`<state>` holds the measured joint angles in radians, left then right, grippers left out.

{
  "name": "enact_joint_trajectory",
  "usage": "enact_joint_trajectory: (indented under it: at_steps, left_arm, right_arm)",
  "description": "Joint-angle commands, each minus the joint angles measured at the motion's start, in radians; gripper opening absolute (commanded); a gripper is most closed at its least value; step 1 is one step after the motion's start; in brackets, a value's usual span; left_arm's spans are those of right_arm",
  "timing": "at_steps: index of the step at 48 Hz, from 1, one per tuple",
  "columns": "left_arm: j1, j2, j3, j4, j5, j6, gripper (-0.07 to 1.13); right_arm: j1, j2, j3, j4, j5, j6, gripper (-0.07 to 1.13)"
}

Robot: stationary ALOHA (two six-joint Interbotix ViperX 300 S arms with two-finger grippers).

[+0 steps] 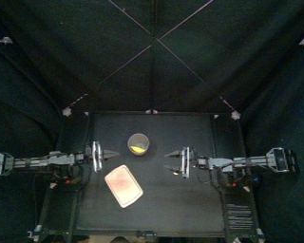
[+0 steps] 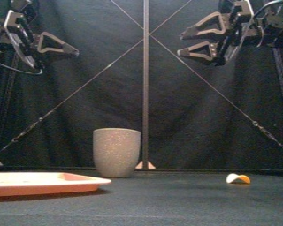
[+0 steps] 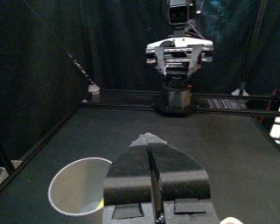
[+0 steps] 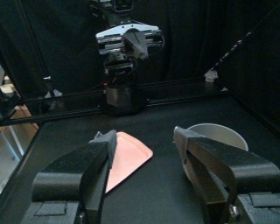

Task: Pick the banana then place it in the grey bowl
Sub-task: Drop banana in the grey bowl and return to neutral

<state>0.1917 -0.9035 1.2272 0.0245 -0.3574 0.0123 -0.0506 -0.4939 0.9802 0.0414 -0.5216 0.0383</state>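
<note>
Tabletop (image 1: 167, 204): we are looking at a black surface ringed by black curtains; the pink tray (image 1: 124, 185) is lying toward the front
Banana (image 1: 141, 148): a yellow patch is showing inside the grey bowl (image 1: 140, 144); we are judging it already placed
Left fingers (image 3: 136, 175): pressed together, empty, hanging high beside the bowl
Right fingers (image 4: 78, 171): spread, holding nothing, equally high
Risk: an arm dipping low could be clipping the rim and toppling the bowl; the orange toy (image 2: 239, 178) could be inviting a mistaken pick
</note>
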Motion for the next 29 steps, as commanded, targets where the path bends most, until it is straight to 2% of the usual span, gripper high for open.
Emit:
enact_joint_trajectory:
  at_steps: [1,29]
  left_arm:
    - [0.002,0.005,-0.018,0.000,-0.012,-0.002,-0.01]
    - [-0.002,0.002,-0.011,-0.011,-0.017,-0.005,-0.01]
  right_arm:
    - [-0.002,-0.020,-0.011,0.000,-0.009,-0.003,0.90]
    - [-0.003,-0.021,0.020,0.000,-0.023,0.002,0.90]
